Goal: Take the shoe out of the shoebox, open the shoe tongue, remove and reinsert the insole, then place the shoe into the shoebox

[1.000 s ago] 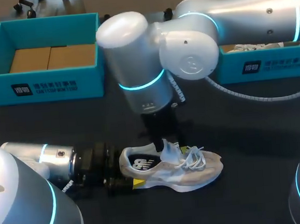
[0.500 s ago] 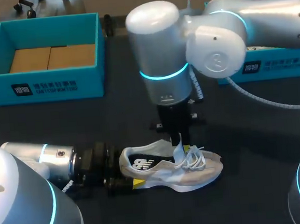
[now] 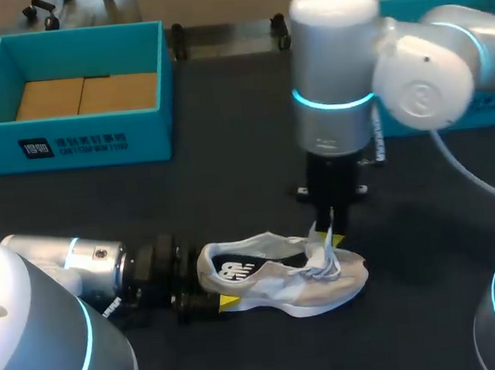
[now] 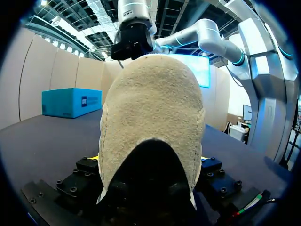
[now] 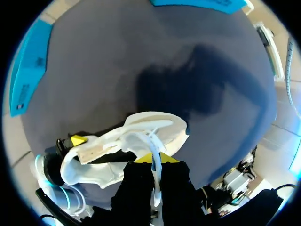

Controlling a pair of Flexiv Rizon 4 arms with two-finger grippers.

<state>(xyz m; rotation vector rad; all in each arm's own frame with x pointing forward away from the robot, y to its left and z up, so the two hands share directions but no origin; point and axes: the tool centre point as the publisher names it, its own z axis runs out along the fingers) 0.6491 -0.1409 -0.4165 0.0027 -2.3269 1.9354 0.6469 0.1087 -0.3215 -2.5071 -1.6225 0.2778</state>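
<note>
A beige and white shoe (image 3: 272, 282) stands upright on the dark table, toe to the right. My left gripper (image 3: 206, 293) lies low at its heel with one finger on each side, so it is shut on the shoe. The left wrist view is filled by the suede heel (image 4: 150, 108). My right gripper (image 3: 327, 237) hangs straight down over the laces, shut on the white tongue (image 3: 319, 250). In the right wrist view the tongue (image 5: 154, 150) runs up between the yellow tips (image 5: 160, 159). The teal shoebox (image 3: 21, 138) stands at the back left.
Brown cardboard (image 3: 86, 95) lies inside the back-left shoebox. A second teal box (image 3: 447, 109) stands at the back right, partly hidden by my right arm. Bare dark table lies between the boxes and the shoe.
My right gripper shut on the tongue and moved right, drawing it from the shoe's opening toward the toe. The left arm and the shoe kept still.
</note>
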